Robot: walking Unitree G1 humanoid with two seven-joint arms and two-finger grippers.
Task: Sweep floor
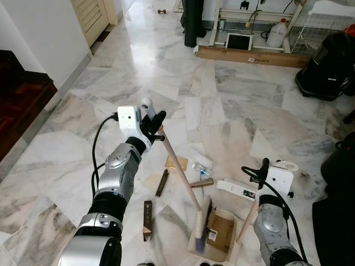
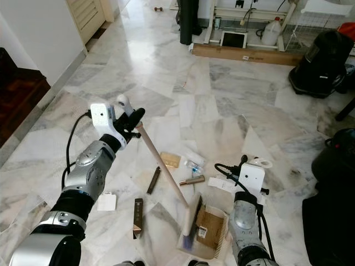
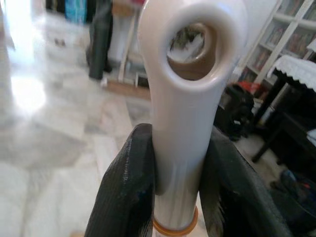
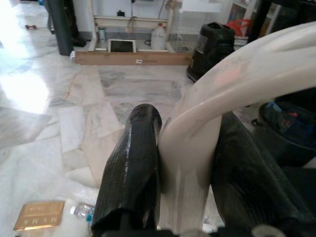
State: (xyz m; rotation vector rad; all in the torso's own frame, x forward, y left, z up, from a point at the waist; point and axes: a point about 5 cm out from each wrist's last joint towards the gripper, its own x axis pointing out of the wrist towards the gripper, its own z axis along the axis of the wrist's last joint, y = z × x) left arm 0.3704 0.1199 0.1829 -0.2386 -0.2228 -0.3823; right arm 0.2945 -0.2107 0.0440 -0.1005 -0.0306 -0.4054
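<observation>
We grip the broom (image 1: 177,163) handle in our left gripper (image 1: 156,123), its head against the dustpan (image 1: 222,235) on marble floor (image 1: 233,111); our right gripper (image 1: 260,169) clamps what appears the dustpan's handle.

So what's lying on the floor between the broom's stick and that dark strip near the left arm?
In the left eye view, a slim dark bar lies between the broom handle and the dark strip.

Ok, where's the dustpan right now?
The dustpan sits on the marble floor low in the head views, right of centre, with the broom head at its left edge and the right claw holding its handle.
</observation>
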